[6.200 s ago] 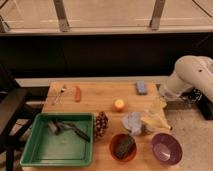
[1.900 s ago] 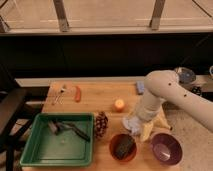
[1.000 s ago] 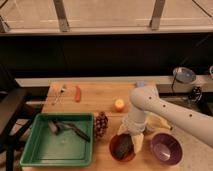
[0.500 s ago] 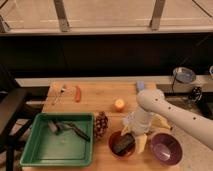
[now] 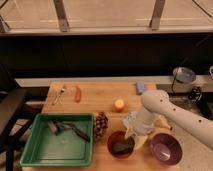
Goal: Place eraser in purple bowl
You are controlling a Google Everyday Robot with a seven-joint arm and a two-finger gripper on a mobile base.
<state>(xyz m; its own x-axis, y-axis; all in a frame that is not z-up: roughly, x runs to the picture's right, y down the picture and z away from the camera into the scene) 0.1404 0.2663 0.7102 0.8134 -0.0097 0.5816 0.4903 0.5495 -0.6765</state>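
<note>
The eraser (image 5: 121, 146), a small dark block, lies inside the orange bowl (image 5: 111, 142) at the table's front edge. To its right, the glossy purple bowl (image 5: 165, 148) holds nothing that I can see. My white arm reaches in from the right and bends down. Its gripper (image 5: 131, 136) sits low over the orange bowl's right rim, right at the eraser. The wrist hides part of that rim, and I cannot make out whether the eraser is gripped.
A green tray (image 5: 35, 150) holding a dark utensil fills the front left. A pinecone-like object (image 5: 101, 125) stands beside it. Further back are a small orange fruit (image 5: 119, 104), a light blue block (image 5: 140, 87), a red stick (image 5: 77, 93) and a fork (image 5: 60, 92). Something yellow (image 5: 163, 123) lies behind the arm.
The arm swung in from the back right and came down over the orange bowl. In the last half second the gripper began to close.
</note>
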